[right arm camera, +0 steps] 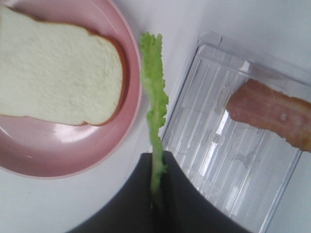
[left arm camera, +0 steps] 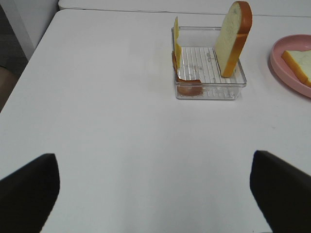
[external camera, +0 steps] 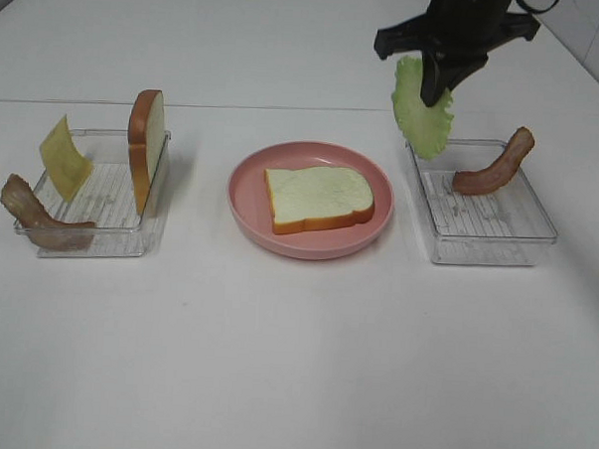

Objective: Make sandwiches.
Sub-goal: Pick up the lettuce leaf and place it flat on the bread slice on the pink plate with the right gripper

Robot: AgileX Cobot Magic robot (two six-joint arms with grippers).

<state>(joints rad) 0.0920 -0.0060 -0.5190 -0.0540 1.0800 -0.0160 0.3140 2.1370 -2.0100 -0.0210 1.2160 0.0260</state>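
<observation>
Pale green lettuce leaf (external camera: 421,109). Pink plate (external camera: 246,197). White with orange-brown crust: flat bread slice (external camera: 319,198), upright bread slice (external camera: 147,148). Reddish-brown: left bacon strip (external camera: 36,216), right bacon strip (external camera: 496,165). Yellow cheese square (external camera: 64,157). Clear, ribbed: left tray (external camera: 110,238), right tray (external camera: 487,250). White table (external camera: 293,363).

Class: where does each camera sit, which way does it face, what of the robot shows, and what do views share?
Exterior high: above, facing down on white table; right arm's fingers pinch a round green lettuce leaf.
Left wrist: looks across the table at a clear plastic tray; left arm's fingers show, open.
Right wrist: looks down along its fingers and leaf.
All share the round pink plate with white bread slice.
</observation>
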